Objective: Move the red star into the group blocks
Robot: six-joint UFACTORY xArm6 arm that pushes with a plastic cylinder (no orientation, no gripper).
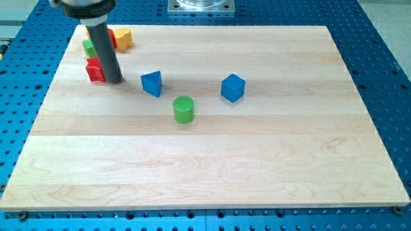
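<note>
While we look across the tabletop (212, 160), my tip (116, 81) touches the red star (96, 70) at the view's upper left, below a green block (88, 47) and a yellow block (123, 38); no fingers show.

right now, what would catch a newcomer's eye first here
The dark rod at the view's top left, my tip just right of a red block, with green, red and yellow blocks bunched behind. Mid-board lie a blue triangular block, a green cylinder and a blue cube.
</note>
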